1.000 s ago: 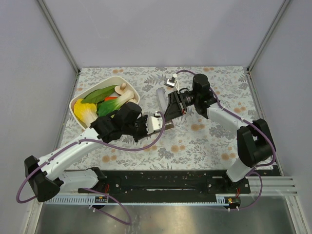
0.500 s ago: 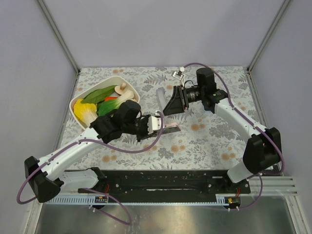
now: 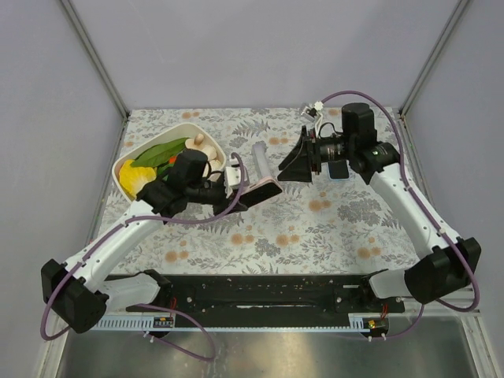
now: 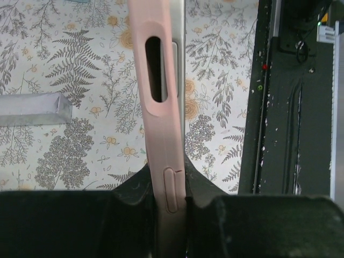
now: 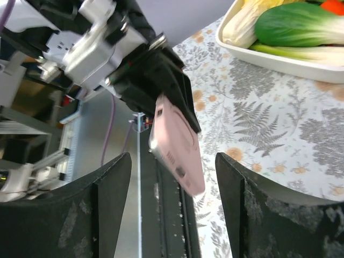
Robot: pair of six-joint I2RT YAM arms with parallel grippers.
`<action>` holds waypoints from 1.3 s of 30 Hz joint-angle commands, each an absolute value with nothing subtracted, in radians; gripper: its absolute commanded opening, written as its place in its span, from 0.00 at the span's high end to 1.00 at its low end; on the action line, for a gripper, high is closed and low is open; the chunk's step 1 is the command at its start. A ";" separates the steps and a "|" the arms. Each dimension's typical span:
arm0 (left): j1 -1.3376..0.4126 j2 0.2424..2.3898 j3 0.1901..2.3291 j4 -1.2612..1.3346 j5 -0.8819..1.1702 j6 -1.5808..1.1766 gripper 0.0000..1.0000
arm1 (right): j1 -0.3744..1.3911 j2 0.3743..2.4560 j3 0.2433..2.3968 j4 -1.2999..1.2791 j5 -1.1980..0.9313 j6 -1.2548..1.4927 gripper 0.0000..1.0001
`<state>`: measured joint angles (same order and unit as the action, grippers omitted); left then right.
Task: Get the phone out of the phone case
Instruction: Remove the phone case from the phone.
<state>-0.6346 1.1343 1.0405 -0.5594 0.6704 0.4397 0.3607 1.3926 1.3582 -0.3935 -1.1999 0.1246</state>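
Note:
The pink phone case (image 3: 260, 191) is held off the table, with my left gripper (image 3: 236, 189) shut on one end. In the left wrist view the case (image 4: 161, 123) stands edge-on between the jaws of the left gripper (image 4: 169, 180). A grey strip of the phone (image 4: 181, 59) shows along its right side, still seated in the case. My right gripper (image 3: 293, 167) hangs open to the right of the case, apart from it. In the right wrist view the case (image 5: 174, 142) floats beyond the spread right gripper (image 5: 173, 158), touching neither finger.
A white bowl (image 3: 124, 168) of vegetables stands at the left, behind my left arm, and also shows in the right wrist view (image 5: 279, 60). A grey translucent bar (image 3: 260, 160) lies on the floral cloth just behind the case. The black base rail (image 3: 260, 295) runs along the near edge.
My right gripper has opened, let go of the case and drawn back to the right. My left arm has pulled the case a little leftward and away from it.

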 commanded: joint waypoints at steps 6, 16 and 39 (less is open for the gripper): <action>-0.499 1.126 1.065 -0.357 1.040 0.255 1.00 | 0.360 1.302 1.462 -0.797 -1.100 -0.343 0.26; -0.489 1.152 1.060 -0.318 1.155 0.189 1.00 | 0.437 1.339 1.493 -0.899 -1.029 -0.494 0.28; -0.489 1.212 0.825 0.601 0.996 -0.527 1.00 | 0.449 1.279 1.171 0.075 -1.029 0.244 0.48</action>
